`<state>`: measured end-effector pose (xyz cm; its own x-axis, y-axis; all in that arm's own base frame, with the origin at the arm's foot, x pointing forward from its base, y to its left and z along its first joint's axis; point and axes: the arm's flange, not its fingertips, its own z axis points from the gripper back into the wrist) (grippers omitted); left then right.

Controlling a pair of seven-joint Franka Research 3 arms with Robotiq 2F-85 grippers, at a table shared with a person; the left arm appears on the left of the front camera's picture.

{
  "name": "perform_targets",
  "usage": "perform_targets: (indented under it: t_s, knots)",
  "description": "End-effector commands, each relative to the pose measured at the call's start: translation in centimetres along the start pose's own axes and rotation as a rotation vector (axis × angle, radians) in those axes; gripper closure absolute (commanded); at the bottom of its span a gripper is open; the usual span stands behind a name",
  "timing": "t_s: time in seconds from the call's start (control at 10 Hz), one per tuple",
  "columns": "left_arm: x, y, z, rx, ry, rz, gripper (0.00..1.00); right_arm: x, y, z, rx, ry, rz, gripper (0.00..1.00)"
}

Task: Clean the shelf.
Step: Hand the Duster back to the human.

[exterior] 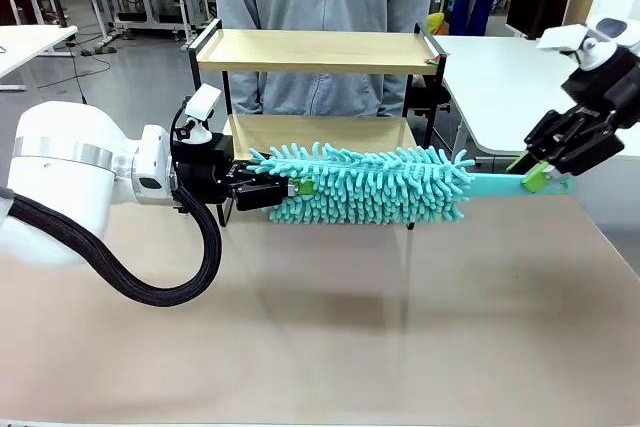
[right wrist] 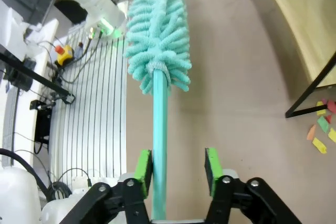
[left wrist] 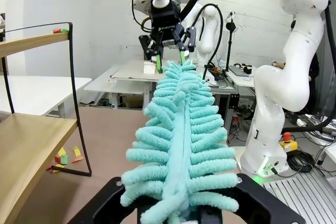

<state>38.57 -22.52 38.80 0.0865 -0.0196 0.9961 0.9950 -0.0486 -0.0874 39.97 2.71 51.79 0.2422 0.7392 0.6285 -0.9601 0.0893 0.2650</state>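
The shelf (exterior: 318, 52) stands at the table's far edge. Before it, the left gripper (exterior: 290, 189) clamps the teal duster (exterior: 370, 182). In its wrist view, the right gripper (right wrist: 177, 165) is spread around the handle (right wrist: 159, 129); paper scraps (right wrist: 323, 127) litter the table.

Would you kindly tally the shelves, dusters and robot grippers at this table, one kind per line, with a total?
shelf: 1
duster: 1
Grippers: 2, the left gripper and the right gripper
Total: 4
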Motion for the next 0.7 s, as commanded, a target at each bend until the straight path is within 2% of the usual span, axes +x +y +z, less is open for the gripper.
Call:
perform_targets:
  t_s: [0.0, 0.3, 0.6]
  knots:
    - [0.1, -0.1, -0.2, 0.001, -0.009, -0.005, 1.0, -0.1, 1.4, 3.5, -0.043, -0.157, -0.06, 0.0]
    - [0.1, -0.1, -0.2, 0.001, -0.009, -0.005, 1.0, -2.4, 2.7, 8.7, -0.195, -0.392, -0.133, 0.0]
    - [0.1, -0.1, -0.2, 0.001, -0.009, -0.005, 1.0, -5.6, 4.1, 12.3, -0.354, -0.547, -0.178, 0.0]
